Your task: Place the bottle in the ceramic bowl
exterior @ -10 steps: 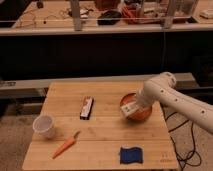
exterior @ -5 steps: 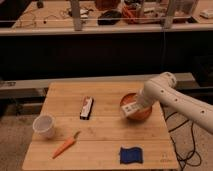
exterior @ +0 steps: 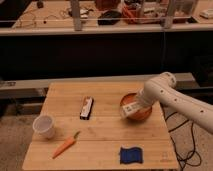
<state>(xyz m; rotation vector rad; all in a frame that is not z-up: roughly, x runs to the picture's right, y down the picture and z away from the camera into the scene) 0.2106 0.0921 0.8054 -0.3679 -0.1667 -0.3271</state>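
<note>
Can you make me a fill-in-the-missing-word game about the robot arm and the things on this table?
1. The gripper hangs over the ceramic ____.
2. The carrot lies nearest the white ____.
3. The cloth near the front edge of the table is ____.
Missing words: bowl; cup; blue.

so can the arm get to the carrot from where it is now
Probably yes: the claw sits over the ceramic bowl, and the carrot lies in the open with nothing standing between them.
</note>
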